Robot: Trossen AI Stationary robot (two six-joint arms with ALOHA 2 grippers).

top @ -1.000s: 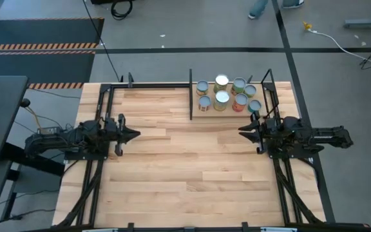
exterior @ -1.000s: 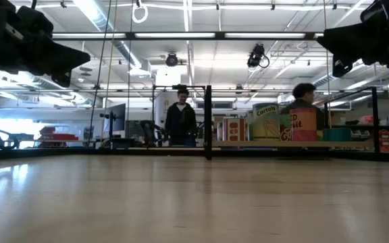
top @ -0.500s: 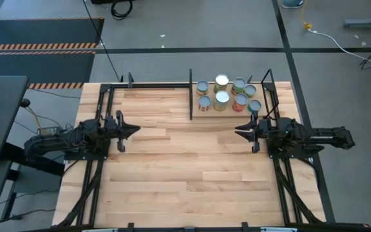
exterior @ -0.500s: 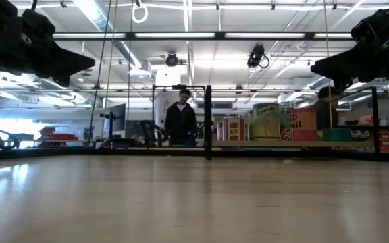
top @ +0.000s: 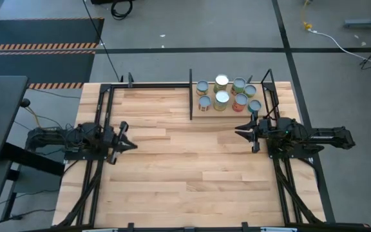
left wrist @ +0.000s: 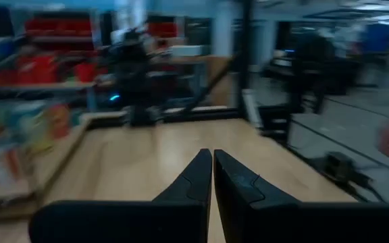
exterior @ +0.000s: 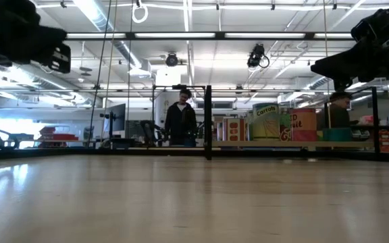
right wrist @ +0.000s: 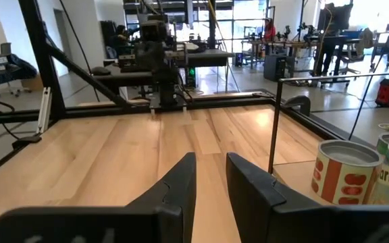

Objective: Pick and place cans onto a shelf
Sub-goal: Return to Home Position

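The striped planks of the table (top: 185, 187) fill the lower half of the high view. Midway up the frame, the two arms lie level and face each other across the middle.

The left gripper (top: 133, 144) sits at the left of the frame, just inside the table's left edge. In the left wrist view its fingers (left wrist: 196, 177) are pressed together tip to tip, clenched on nothing.

The right gripper (top: 238, 133) sits right of centre and points toward the frame's left. Its fingers (right wrist: 181, 177) stand a little apart (a narrow strip of table shows between them in the right wrist view) and they are also empty. Both grippers hang above the table: the low view shows them high in its upper corners.

Just beyond the right gripper, in the upper right part of the high view, stands the shelf (top: 212, 110). It is a light-wood board at the table's far edge, set between thin black uprights (top: 190, 96). Eight cans (top: 221, 97) stand upright on it in two loose rows, close together, lids up.

The right wrist view catches a red-and-white can (right wrist: 343, 177) at the frame's right edge. It rests on the board, with a green-labelled can just beside it.

Beyond the table, near the centre of the low view, a person (exterior: 181, 125) in dark clothes stands in the room.
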